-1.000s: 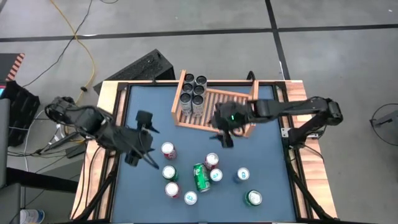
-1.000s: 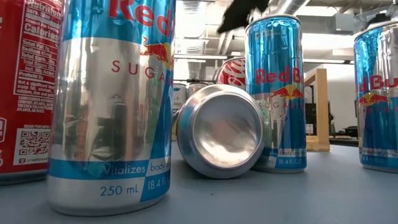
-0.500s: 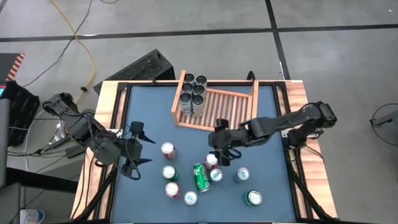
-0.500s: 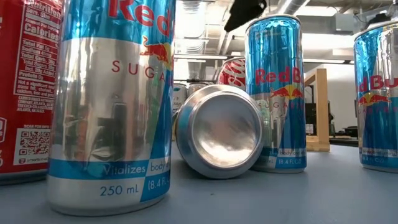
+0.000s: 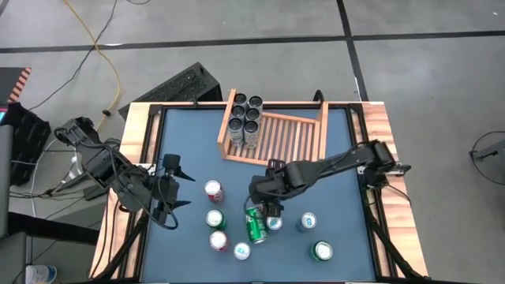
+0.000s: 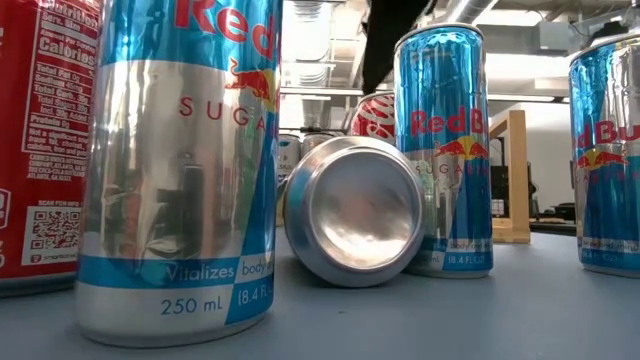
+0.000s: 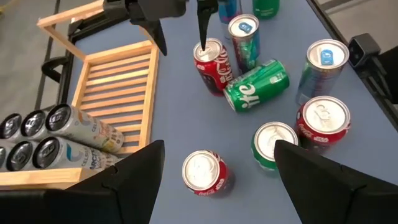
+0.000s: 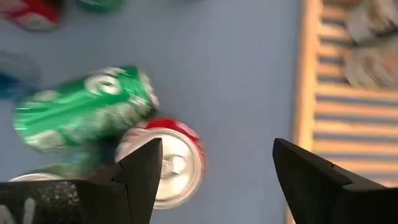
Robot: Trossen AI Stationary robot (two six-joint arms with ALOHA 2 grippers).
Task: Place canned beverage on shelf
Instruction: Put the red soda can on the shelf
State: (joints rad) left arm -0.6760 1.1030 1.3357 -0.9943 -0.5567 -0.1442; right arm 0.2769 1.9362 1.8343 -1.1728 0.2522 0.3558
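the right gripper (image 5: 264, 207) has been swung off the shelf (image 5: 296, 138) and brought down over the loose cans mid-table in the last second, so a fresh pick looks to be lined up. its fingers are spread wide above the upright red can (image 8: 166, 160), which is stood just beside the tipped green can (image 8: 84, 115), nothing held yet. six cans (image 5: 245, 120) are already parked in the shelf's left end. the left gripper (image 5: 167, 193) is kept open and empty near the table's left side. contact with the red can is hard to judge, probably none yet, since the wrist view is smeared.
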